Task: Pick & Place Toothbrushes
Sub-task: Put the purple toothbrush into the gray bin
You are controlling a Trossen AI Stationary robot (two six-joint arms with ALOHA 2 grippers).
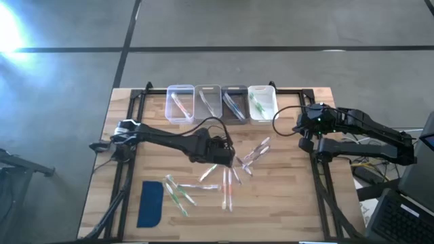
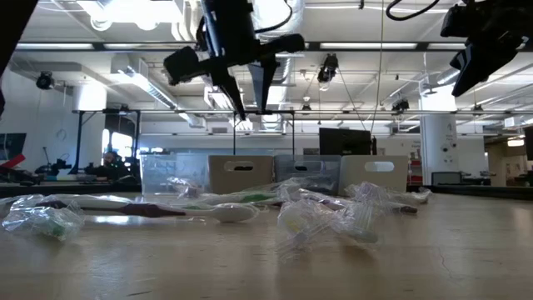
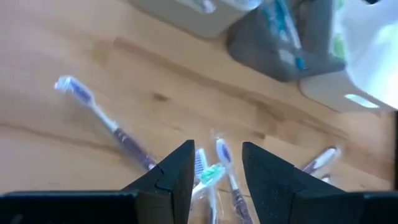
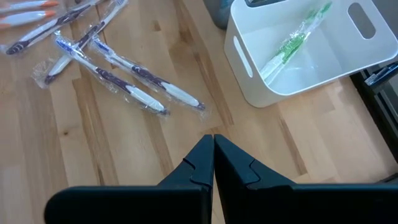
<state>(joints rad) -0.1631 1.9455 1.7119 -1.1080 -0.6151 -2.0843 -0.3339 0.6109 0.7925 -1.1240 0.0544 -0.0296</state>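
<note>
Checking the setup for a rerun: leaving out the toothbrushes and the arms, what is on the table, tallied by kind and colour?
Clear bin: 1
Light grey bin: 1
Dark grey bin: 1
White bin: 1
Dark-blue pad: 1
Total: 5

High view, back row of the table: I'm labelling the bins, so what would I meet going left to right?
Clear bin → pale grey bin → dark grey bin → white bin holding a green toothbrush.
</note>
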